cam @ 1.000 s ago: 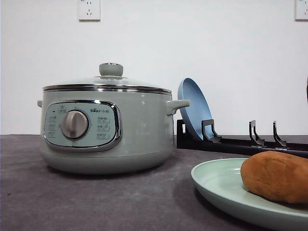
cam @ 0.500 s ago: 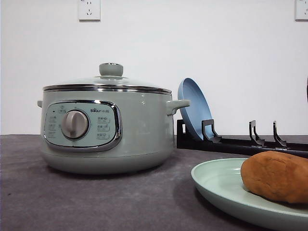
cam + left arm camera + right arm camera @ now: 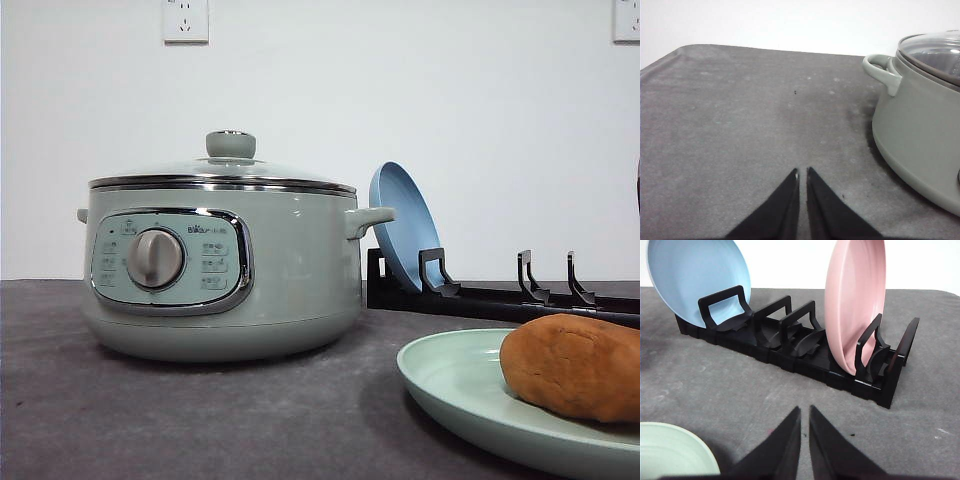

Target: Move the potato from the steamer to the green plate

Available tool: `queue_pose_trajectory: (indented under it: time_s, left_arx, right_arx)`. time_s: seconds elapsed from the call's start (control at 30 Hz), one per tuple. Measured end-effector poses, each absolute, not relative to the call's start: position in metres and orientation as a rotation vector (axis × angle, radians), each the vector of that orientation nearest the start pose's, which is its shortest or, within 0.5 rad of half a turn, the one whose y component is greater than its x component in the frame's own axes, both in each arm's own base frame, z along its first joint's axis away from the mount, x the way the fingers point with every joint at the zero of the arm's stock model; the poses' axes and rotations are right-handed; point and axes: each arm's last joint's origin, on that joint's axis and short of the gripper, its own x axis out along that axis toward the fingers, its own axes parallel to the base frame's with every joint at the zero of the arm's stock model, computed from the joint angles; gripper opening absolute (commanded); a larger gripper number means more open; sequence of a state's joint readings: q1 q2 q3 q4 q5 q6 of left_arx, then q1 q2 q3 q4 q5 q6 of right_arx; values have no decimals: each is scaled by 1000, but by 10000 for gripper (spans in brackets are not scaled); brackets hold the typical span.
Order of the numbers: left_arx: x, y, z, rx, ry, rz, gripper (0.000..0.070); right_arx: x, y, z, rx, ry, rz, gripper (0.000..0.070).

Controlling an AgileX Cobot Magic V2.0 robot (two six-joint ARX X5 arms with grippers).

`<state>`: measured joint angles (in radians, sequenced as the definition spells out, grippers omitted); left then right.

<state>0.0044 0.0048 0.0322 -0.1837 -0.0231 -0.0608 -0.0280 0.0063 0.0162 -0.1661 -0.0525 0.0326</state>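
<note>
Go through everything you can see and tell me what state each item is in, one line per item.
Sage-green electric steamer: closed, glass lid seated on the rim.
Orange-brown oblong potato: lying on the plate.
Pale mint-green plate: flat on the table, holding the potato.
Blue plate: upright in the black dish rack.
Pink plate: upright in the rack.
Left gripper: shut, empty.
Right gripper: shut, empty.
</note>
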Motion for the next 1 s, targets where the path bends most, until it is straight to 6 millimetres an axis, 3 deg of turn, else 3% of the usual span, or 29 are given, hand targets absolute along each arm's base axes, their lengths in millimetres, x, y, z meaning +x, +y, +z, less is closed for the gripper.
queue_pose_trajectory:
  time_s: [1.0]
  left_arx:
    - [95, 1, 156, -59, 155, 32, 24]
  right_arx:
    - [96, -1, 153, 39, 156, 22, 19]
